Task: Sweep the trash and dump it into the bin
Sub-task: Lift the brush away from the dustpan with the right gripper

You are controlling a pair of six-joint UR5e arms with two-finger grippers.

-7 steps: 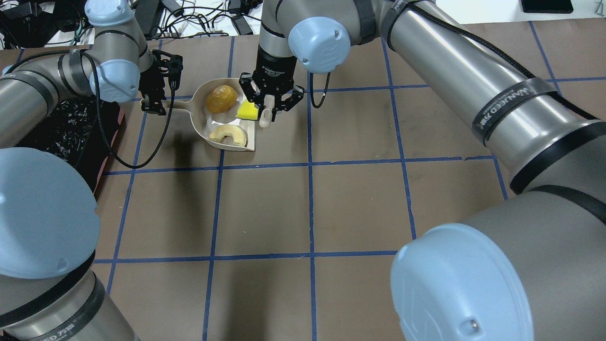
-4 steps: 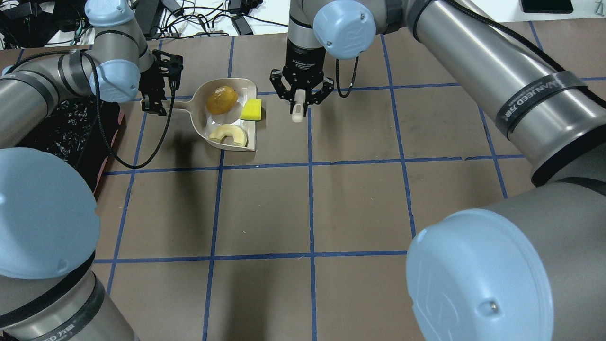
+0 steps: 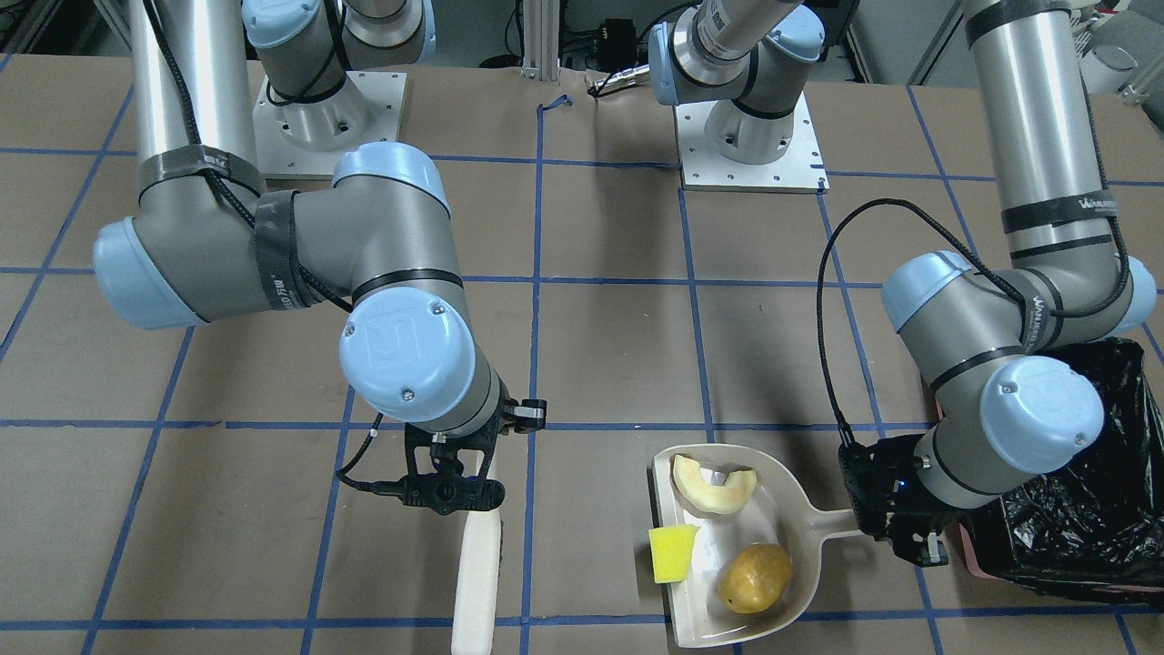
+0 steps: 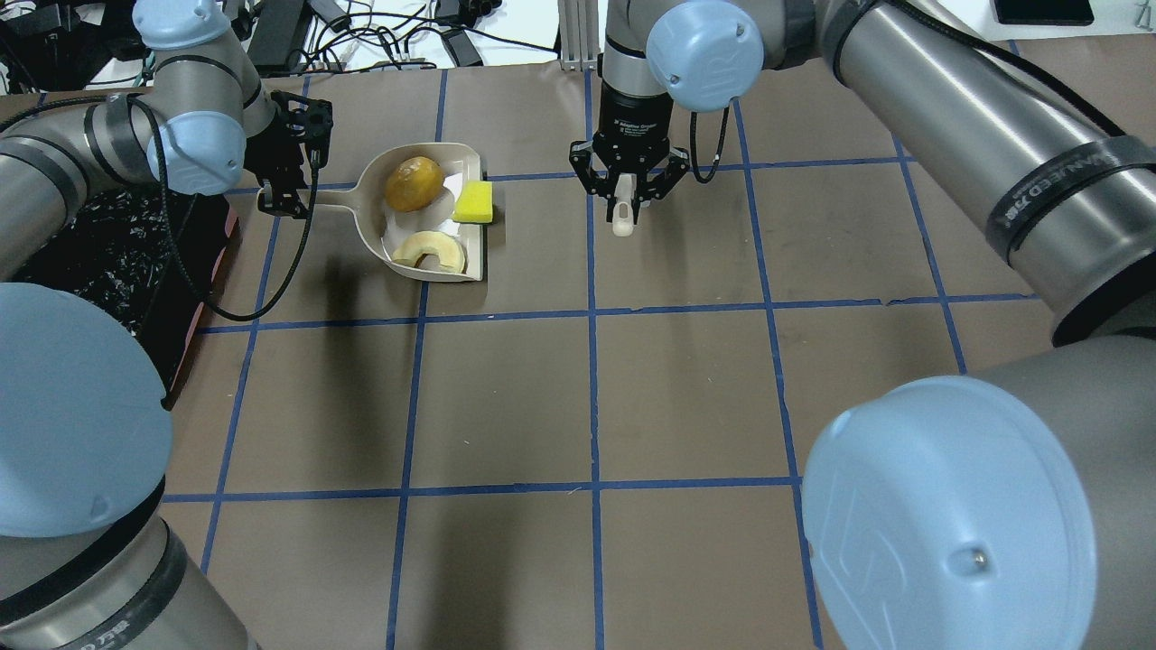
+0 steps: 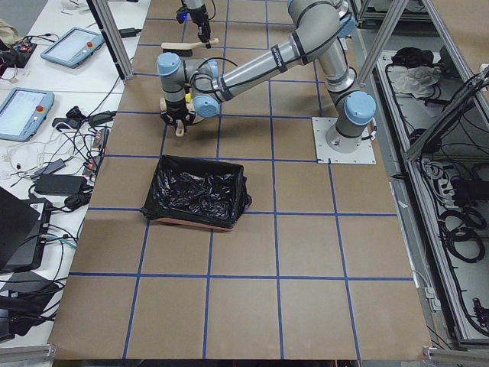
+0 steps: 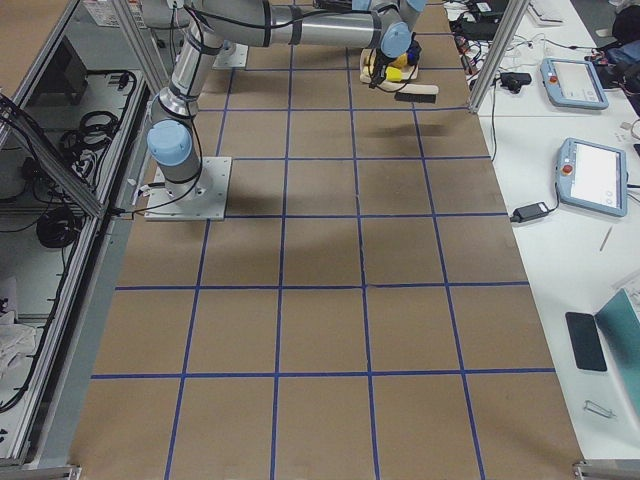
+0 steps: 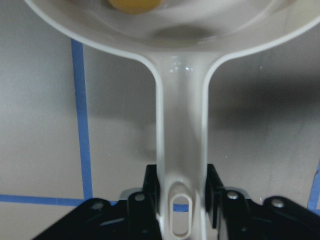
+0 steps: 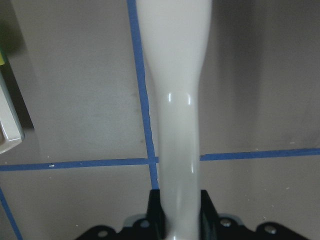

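The beige dustpan [image 4: 339, 209] holds the golden-brown potato [image 4: 414, 183], the pale yellow rind slice [image 4: 432, 250] and the yellow sponge block [image 4: 473, 201], which lies at the pan's open lip. My left gripper [image 4: 284, 194] is shut on the dustpan's handle [image 7: 181, 150]. The bin [image 4: 99, 262], lined with black plastic, stands just to the left of that gripper. My right gripper [image 4: 625, 194] is shut on the beige brush handle [image 8: 175, 100], well to the right of the pan. The brush [image 3: 477, 564] points away from the robot, and its dark bristles show under the head.
Brown table [image 4: 587, 397] with a blue tape grid. Cables and devices lie beyond the far table edge [image 4: 379, 45]. The bin's pink base edge [image 3: 955, 550] sits close to the left wrist.
My right gripper has carried the brush to the right, away from the dustpan's lip. The left gripper and dustpan have shifted slightly toward the bin and far edge. The sponge stays at the lip.
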